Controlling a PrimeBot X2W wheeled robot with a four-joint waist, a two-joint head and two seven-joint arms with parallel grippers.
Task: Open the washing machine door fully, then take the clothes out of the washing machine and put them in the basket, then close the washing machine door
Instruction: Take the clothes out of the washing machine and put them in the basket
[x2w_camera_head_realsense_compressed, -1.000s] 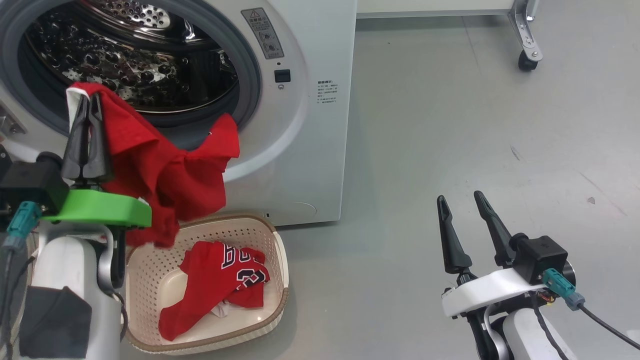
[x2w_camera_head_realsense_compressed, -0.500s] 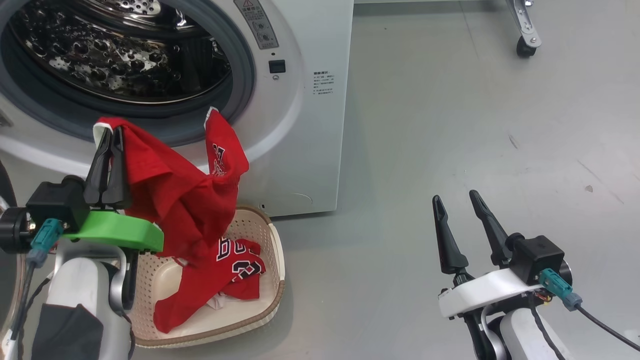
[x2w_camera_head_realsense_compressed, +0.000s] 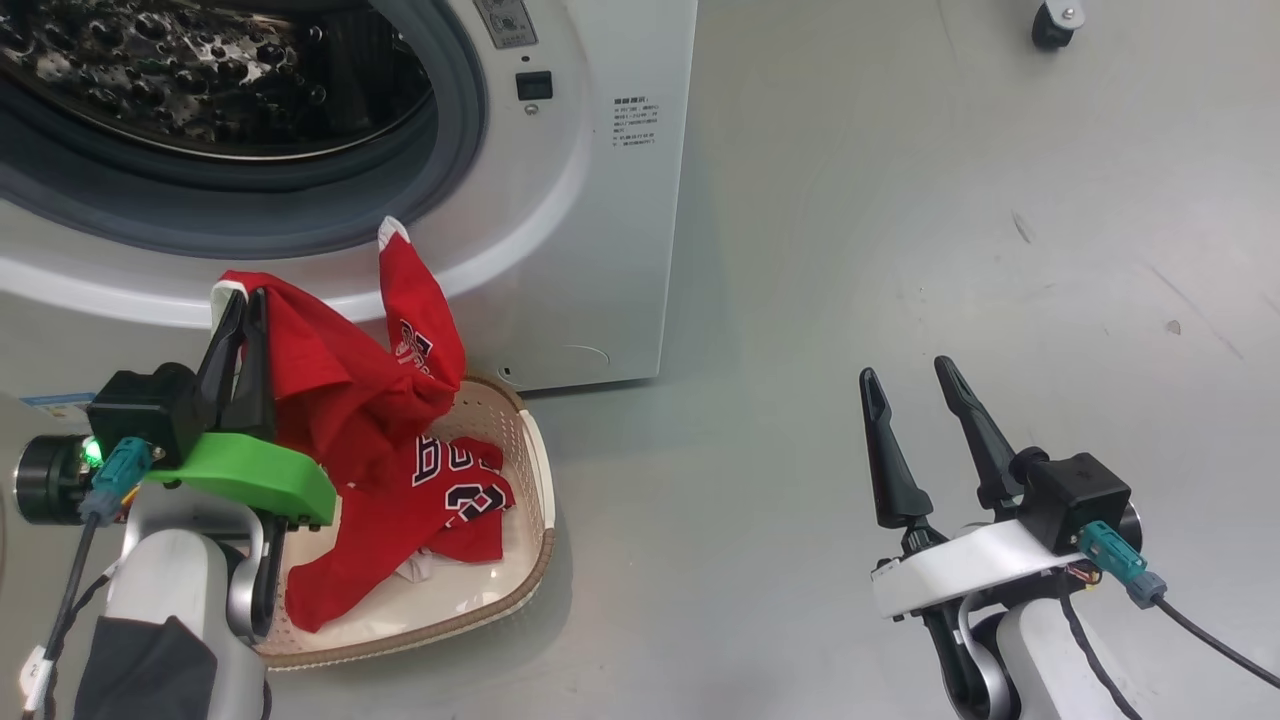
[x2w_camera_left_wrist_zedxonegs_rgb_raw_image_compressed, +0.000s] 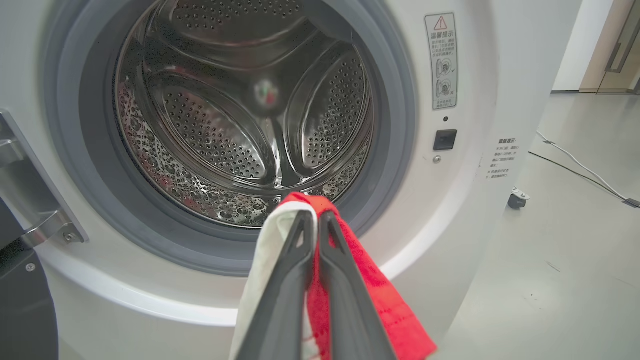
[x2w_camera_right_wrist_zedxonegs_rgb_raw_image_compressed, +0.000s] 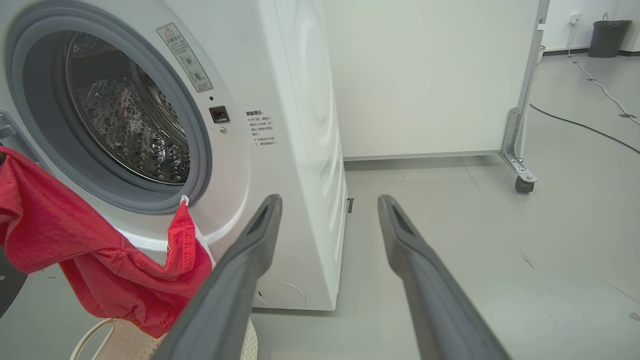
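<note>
left gripper (x2w_camera_head_realsense_compressed: 245, 297) clamped on red clothes (x2w_camera_head_realsense_compressed: 330, 390) above basket (x2w_camera_head_realsense_compressed: 532, 462); right gripper (x2w_camera_head_realsense_compressed: 905, 369) spread apart, empty

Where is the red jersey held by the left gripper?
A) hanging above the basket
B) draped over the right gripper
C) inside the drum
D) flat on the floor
A: the left gripper, shut on the red jersey, holds it hanging over the basket.

The white washing machine (x2w_camera_head_realsense_compressed: 600, 250) is seen with its steel drum (x2w_camera_left_wrist_zedxonegs_rgb_raw_image_compressed: 240, 125) exposed, while the red clothes (x2w_camera_head_realsense_compressed: 350, 400) are held up by a white-trimmed edge in the closed left gripper (x2w_camera_head_realsense_compressed: 243, 305) and draped into the cream basket (x2w_camera_head_realsense_compressed: 543, 500) set on the floor just before the machine.
</note>
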